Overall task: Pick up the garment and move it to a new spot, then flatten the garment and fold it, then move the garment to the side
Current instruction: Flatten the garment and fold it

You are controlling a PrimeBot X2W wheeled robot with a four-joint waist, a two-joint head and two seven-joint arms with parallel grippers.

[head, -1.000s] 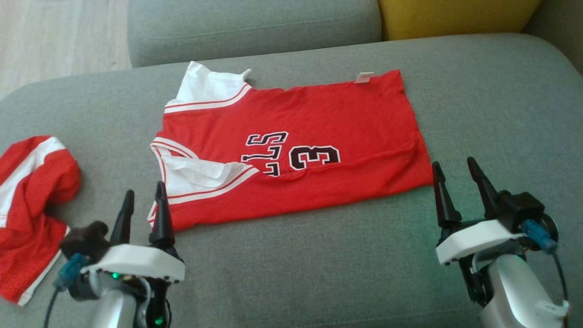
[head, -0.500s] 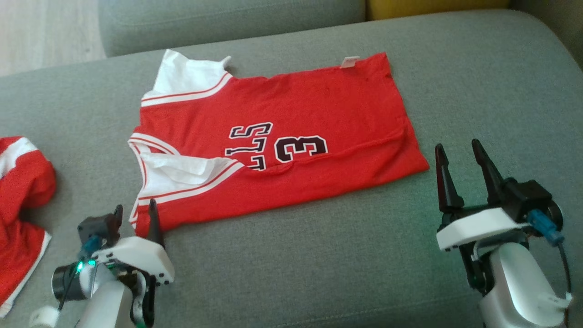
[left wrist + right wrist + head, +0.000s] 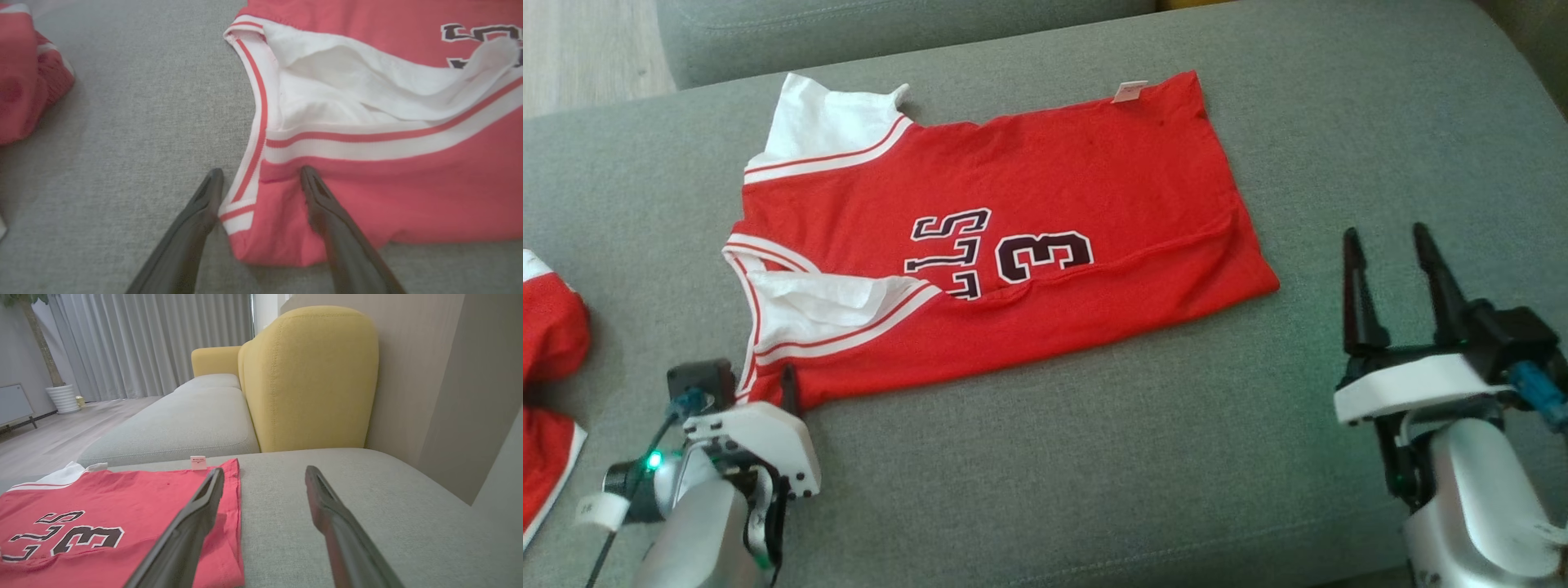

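- Lowering over the last second, the left gripper [image 3: 260,170], jaws wide, now straddles the near-left corner of the red garment [image 3: 1029,171].
- Garment flat on the middle of the sofa seat [image 3: 1094,474]; right gripper [image 3: 1386,230] wide beside it; a grasp seems next.

1. Your head view looks steeply down from above the near edge of the grey sofa cushion [image 3: 1094,457], far enough back to take in the whole red jersey [image 3: 1054,180], with the left gripper [image 3: 764,384] at lower left and the right gripper [image 3: 1386,230] at lower right.
2. Your left wrist view sits close over the cushion, looking down along its fingers [image 3: 192,237] at the jersey's striped near corner.
3. Your right wrist view lies low and almost level, facing across the cushion to a yellow backrest [image 3: 310,375].
4. All three share the jersey's black lettering [image 3: 980,253].
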